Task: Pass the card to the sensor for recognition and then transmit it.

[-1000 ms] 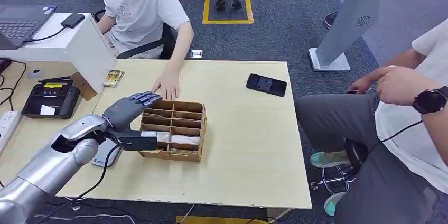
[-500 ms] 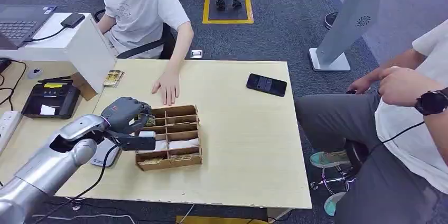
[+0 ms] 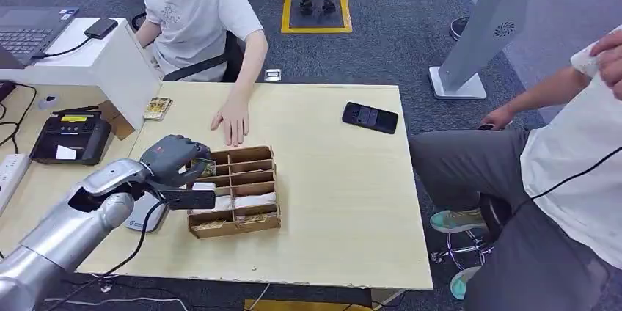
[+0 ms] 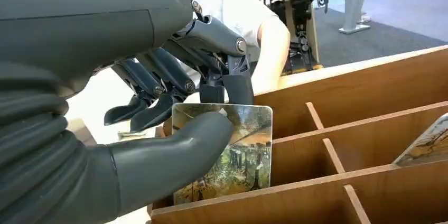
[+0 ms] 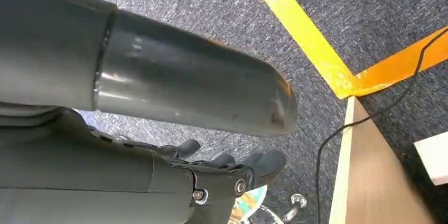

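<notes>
My left hand (image 3: 172, 158) is curled over the rear left corner of the brown compartmented card box (image 3: 258, 223). In the left wrist view the left hand (image 4: 105, 76) pinches a card (image 4: 248, 145) with a landscape picture between the thumb and the dark fingers. The card stands upright in the corner compartment of the box (image 4: 370, 92). The card (image 3: 207, 169) shows as a small coloured edge by my fingers. More cards lie in the front compartments. My right hand (image 5: 222, 174) hangs over the carpet beside the table and holds nothing.
A seated person's hand (image 3: 233, 122) rests on the table just behind the box. A white flat reader (image 3: 139, 217) lies under my left forearm and a black terminal (image 3: 70, 138) stands at the left. A black phone (image 3: 370, 117) and a card stack (image 3: 158, 108) lie farther back.
A second ago my left hand lay flat with fingers stretched over the box; now its fingers have closed on the card. The box has shifted and turned slightly. The person at the right raised an arm.
</notes>
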Robot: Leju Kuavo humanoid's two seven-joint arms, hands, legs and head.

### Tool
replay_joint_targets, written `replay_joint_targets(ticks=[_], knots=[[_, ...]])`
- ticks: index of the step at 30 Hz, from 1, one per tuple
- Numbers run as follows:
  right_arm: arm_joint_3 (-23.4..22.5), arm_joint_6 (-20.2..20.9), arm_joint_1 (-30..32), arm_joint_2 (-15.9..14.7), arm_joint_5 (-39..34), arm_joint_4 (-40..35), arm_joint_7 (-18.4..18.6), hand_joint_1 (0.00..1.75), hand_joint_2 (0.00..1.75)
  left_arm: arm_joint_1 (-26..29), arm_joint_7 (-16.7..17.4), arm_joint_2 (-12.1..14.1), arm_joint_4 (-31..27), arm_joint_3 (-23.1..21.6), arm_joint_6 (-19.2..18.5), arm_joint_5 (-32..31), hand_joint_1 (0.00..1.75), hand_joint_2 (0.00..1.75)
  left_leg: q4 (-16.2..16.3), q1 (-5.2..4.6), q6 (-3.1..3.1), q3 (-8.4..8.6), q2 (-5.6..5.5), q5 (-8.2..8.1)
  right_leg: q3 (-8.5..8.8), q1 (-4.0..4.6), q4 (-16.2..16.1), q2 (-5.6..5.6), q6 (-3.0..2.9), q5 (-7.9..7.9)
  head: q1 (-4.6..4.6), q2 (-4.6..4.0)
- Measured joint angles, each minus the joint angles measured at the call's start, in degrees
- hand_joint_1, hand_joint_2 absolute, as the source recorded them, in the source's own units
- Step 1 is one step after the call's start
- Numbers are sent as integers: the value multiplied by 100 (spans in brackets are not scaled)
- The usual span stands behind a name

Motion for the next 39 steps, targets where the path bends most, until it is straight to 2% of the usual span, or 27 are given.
replay_joint_targets(ticks=[3, 5, 8, 10, 12, 16, 18, 20, 22, 24, 27, 39], knots=[[0, 0, -2, 0, -2, 0, 0, 0, 0, -44, -26, 160, -142, 0, -112, 219, 175, 175, 0, 2, 0, -1, 2, 0, -4, 1, 0, 1, 0, 0, 0, 0], [0, 0, -2, 0, -4, 0, 2, 0, 0, -223, 107, 379, -333, 6, -289, 343, 175, 175, 0, 9, -7, -6, 1, 5, -9, 6, 3, 1, -1, 1, -2, 0], [0, -7, 0, 0, -4, 0, 2, 0, 0, -790, 351, 860, -758, 48, -657, 747, 175, 175, 2, 20, -14, -24, 0, 9, -22, 17, 3, 1, -8, 6, -2, 0], [0, -11, -2, 0, -7, 0, 2, 0, 0, -1171, 435, 1079, -929, 96, -844, 861, 175, 175, 2, 18, -14, -21, -1, 10, -21, 17, 3, 0, -8, 6, -4, 0], [0, -13, -3, 0, -11, 0, 2, 0, 0, -1540, 550, 1266, -1126, 162, -1164, 1022, 175, 175, 2, 25, -18, -26, -2, 12, -25, 21, 3, 0, -9, 6, -7, 0], [-2, -18, -2, -2, -11, -2, 2, 0, 0, -2163, 651, 1523, -1344, 300, -1395, 1148, 175, 175, 1, 25, -20, -25, -2, 13, -25, 21, 3, 1, -9, 6, -4, 0], [-2, -11, -1, -2, -13, -2, 15, 0, 0, -2643, 958, 1613, -1443, 328, -1911, 1531, 175, 175, 6, 40, -27, -42, -3, 17, -38, 34, 3, 0, -14, 9, -11, 0], [-11, -9, 1, -9, -17, -2, 46, 0, 0, -3479, 1413, 1715, -1521, 334, -2429, 2158, 175, 175, 14, 51, -28, -68, -4, 18, -54, 47, 3, -2, -26, 18, 4, 0], [-11, -9, 5, -20, -17, -2, 46, 0, 0, -4177, 1663, 1784, -1565, 334, -2691, 2521, 175, 175, 12, 42, -27, -62, 6, 17, -55, 44, 3, 5, -27, 18, 4, 0], [-11, -2, 8, -20, -17, -2, 46, 0, 0, -4625, 1770, 1836, -1639, 332, -2691, 2704, 175, 175, 12, 38, -27, -62, 6, 16, -55, 38, 2, 6, -26, 18, 4, 0], [-11, 4, 3, -20, -17, -2, 46, 0, 0, -4921, 1823, 1908, -1700, 326, -2632, 2782, 175, 175, 12, 40, -28, -62, -1, 17, -55, 36, 2, 1, -26, 16, 2, 0], [-11, 6, 2, -20, -15, -2, 46, 0, 0, -5085, 1836, 2017, -1790, 306, -2564, 2813, 175, 175, 9, 44, -38, -60, -5, 27, -52, 38, 5, -2, -33, 23, 2, 0]])
